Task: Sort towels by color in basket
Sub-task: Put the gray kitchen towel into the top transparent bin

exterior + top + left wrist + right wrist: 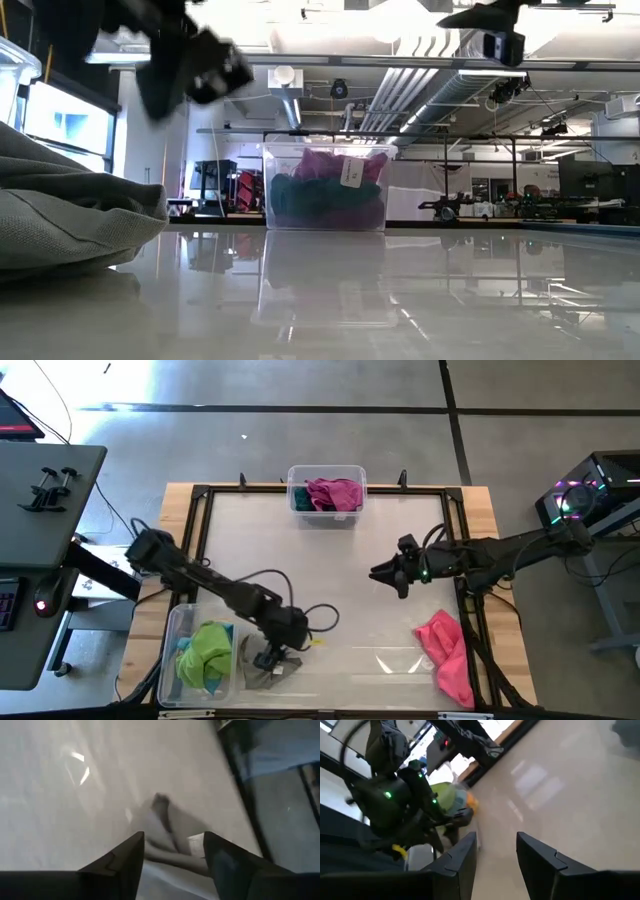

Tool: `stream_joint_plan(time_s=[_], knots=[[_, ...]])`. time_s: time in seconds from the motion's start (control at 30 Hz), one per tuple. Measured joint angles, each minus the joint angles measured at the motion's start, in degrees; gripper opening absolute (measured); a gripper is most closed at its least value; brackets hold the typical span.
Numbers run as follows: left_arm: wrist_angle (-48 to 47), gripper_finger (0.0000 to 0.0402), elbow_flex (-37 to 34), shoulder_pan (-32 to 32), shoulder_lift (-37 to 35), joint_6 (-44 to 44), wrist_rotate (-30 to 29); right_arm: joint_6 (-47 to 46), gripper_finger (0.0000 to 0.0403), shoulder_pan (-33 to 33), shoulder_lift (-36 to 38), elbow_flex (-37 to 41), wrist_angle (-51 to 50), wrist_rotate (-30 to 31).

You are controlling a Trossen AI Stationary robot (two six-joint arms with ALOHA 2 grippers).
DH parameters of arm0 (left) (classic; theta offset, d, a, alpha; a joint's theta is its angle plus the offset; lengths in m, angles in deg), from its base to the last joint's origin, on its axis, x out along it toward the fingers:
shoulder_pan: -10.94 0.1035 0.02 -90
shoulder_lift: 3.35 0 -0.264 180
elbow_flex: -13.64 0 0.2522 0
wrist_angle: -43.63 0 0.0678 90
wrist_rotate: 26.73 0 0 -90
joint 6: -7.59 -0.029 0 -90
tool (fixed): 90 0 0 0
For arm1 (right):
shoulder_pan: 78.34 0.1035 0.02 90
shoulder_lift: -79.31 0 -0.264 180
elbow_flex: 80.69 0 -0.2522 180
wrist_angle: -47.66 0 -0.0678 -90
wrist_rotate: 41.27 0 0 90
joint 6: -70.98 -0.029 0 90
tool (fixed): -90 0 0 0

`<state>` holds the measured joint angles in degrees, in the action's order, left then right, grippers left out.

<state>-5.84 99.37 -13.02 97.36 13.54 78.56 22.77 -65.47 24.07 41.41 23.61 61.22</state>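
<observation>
High view shows my left fingers (268, 658) spread open above the soft grey towel (262, 670), which lies crumpled on the shiny surface (340, 560) beside the clear plastic basket (172, 622) of lime cloth. I think I should drop straight down, pinch a thick fold, then lift slowly. My right fingers (384, 573) wait, open and empty.

Bright overhead room light thru-out. Glare streaks on glossy table top (400, 660), strong mirror reflections in low view. Motion blur on left arm (190, 60) there; wrist views soft, smeared. Grey towel (70, 215) close, out of focus.
</observation>
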Motion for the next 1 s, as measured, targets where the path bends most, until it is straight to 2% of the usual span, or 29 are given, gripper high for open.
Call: stream_joint_plan(time_s=[0.13,0.3,0.43,0.57,0.73,0.87,1.0], knots=[[-1.90,0.0220,-0.01,0.02,4.80,5.00,-1.11,-2.89,0.0133,3.16,0.00,0.00,-2.19,4.14],[-2.31,0.0220,-0.01,-0.19,9.17,16.06,-0.66,-5.56,0.0133,7.48,0.00,0.00,-3.24,9.49],[-3.04,0.0186,0.07,-0.93,11.26,20.58,-1.77,-8.03,0.0133,10.94,0.00,0.00,-3.40,13.41],[-4.03,0.0118,0.16,-1.25,11.55,20.42,-5.27,-10.98,0.0133,14.18,0.00,0.00,-3.24,17.11],[-4.09,0.0017,0.09,-0.79,10.63,25.08,-14.17,-13.38,0.0133,17.12,-0.48,0.00,-3.38,21.77],[-4.58,0.0017,1.19,-0.76,8.40,28.97,-25.07,-14.11,0.0133,17.44,-1.96,0.00,-1.71,21.60],[-4.52,0.0010,4.26,-0.92,5.05,34.30,-32.79,-15.84,0.0133,17.42,-4.52,-0.02,-0.41,22.03]])
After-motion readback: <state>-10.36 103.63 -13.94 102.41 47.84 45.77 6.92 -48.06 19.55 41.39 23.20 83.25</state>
